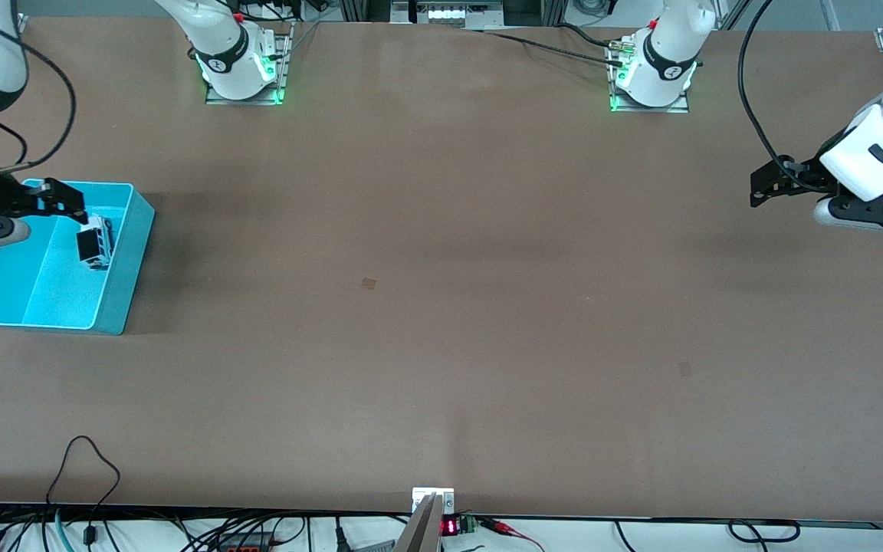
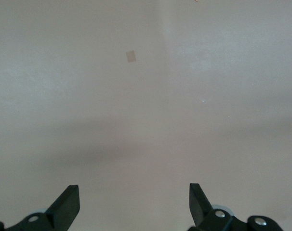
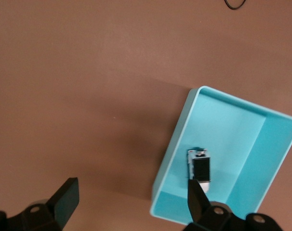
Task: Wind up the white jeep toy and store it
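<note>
Turquoise bin (image 1: 126,264), plastic, rectangular, open-topped: stands on the brown counter (image 1: 441,307) at the right arm's end. Interior pale turquoise, walls a deeper shade.

White jeep toy (image 1: 96,244): tiny car, white body with a black rear roof section, dark wheels. Lies inside the bin, close against the wall that faces the counter's middle, just below the right hand's fingertips. In the right wrist view the toy (image 3: 200,166) shows on the bin (image 3: 218,115) floor beside one long wall, one black finger (image 3: 196,195) of the hand overlapping its end in the picture; whether they touch cannot be told.

Right hand (image 1: 66,201): black two-finger unit, over the bin, fingers spread and released, nothing between them.

Left hand (image 1: 765,184): black two-finger unit, waits over bare counter at the left arm's end, well apart from bin and toy. Fingers (image 2: 66,207) spread wide, grasping nothing.

Small tan patch (image 1: 369,283): on the counter's surface near its middle, between the two hands.
</note>
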`<act>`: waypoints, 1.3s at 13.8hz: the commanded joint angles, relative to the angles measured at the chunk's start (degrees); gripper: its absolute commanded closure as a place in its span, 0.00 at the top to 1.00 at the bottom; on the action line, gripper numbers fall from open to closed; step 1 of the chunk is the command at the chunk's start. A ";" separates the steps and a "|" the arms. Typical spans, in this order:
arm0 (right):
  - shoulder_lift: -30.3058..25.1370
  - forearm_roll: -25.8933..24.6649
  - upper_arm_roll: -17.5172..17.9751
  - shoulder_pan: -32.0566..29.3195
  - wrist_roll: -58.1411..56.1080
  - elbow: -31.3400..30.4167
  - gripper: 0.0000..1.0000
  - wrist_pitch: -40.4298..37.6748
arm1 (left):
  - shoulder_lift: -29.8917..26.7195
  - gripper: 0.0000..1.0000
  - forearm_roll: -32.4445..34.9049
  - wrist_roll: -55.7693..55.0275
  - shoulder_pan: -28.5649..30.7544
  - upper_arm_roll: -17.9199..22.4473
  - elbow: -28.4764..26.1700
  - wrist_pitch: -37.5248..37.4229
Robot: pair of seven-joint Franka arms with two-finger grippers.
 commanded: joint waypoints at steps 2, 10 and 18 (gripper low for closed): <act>-3.14 1.09 -0.60 3.74 10.33 0.48 1.00 -2.18 | 0.35 1.00 1.73 0.16 -0.14 -0.12 1.02 -0.85; -7.45 4.61 0.02 8.76 23.45 -0.91 1.00 -6.32 | 0.26 1.00 1.91 0.16 -0.15 0.06 1.02 -0.33; -11.33 3.82 0.11 8.94 21.78 -4.71 1.00 -8.16 | 1.75 1.00 1.91 -0.37 -0.41 0.06 1.11 0.46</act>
